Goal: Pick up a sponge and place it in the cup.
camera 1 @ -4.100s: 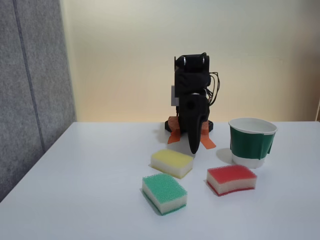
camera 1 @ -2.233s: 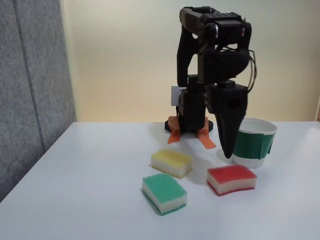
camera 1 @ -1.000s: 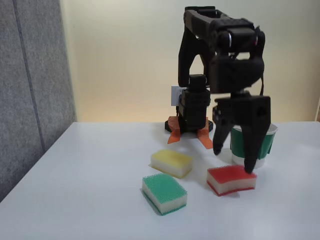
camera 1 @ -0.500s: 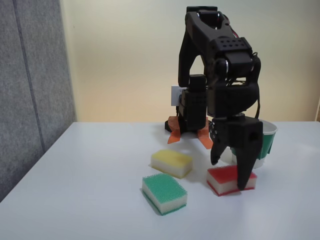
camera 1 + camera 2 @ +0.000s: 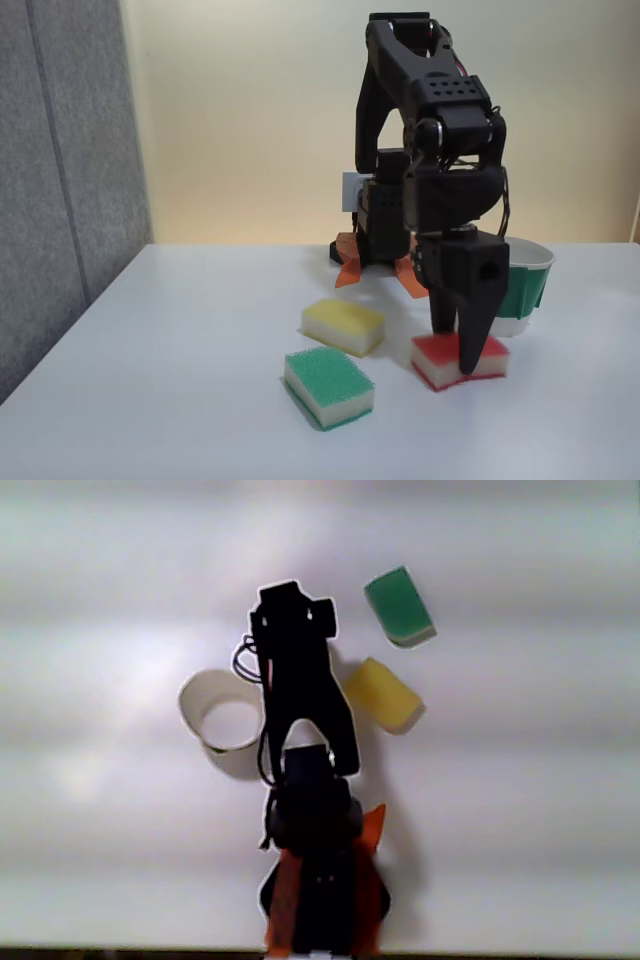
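**Tool pointing straight down onto the red sponge, cup just behind**

Tool [image 5: 458, 350] is hanging nose-down from the black arm [image 5: 425, 120], and its two fingers are reaching the red sponge [image 5: 490, 352] on the white table [image 5: 180, 340]. From the fixed view, the fingers are sitting close together, with one tip overlapping the sponge's front face and the other touching down at its top. They look nearly closed on the sponge's middle, though I cannot tell for certain that they are pinching the foam rather than just resting against it. The sponge is lying flat on the table, not lifted.

What matters now is that the sponge is sitting directly beneath the tool, with its long side running left to right in the fixed view and the fingers crossing its short width. The cup [image 5: 522, 288], green-banded with a white rim, is standing just behind and to the right of the sponge, partly hidden by the tool. In the other view, looking down, the cup [image 5: 205, 715] is opening upward beside the arm, its mouth clear. So the likely path is short: up, then a little back toward the cup.

The yellow sponge [image 5: 343, 325] and the green sponge [image 5: 329, 385] are lying off to the left in the fixed view, apart from the tool.
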`<state>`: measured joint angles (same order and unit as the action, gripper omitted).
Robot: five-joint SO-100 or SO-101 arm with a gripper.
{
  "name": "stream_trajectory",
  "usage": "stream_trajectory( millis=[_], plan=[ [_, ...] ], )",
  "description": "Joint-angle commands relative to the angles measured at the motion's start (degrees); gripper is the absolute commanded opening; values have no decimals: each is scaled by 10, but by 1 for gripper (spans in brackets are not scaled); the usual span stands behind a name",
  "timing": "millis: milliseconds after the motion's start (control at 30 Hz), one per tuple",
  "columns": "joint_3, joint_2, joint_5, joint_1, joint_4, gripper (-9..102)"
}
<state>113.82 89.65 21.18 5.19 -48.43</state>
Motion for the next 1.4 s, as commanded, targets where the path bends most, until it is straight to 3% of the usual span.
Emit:
stream_trajectory(
  millis=[0, 700, 1000, 1367],
  plan=[
    [3, 12, -1, 6, -8, 0],
    [-130, 227, -109, 1, -163, 0],
    [-58, 355, -178, 89, -142, 0],
    [4, 431, -122, 189, -159, 0]
  ],
)
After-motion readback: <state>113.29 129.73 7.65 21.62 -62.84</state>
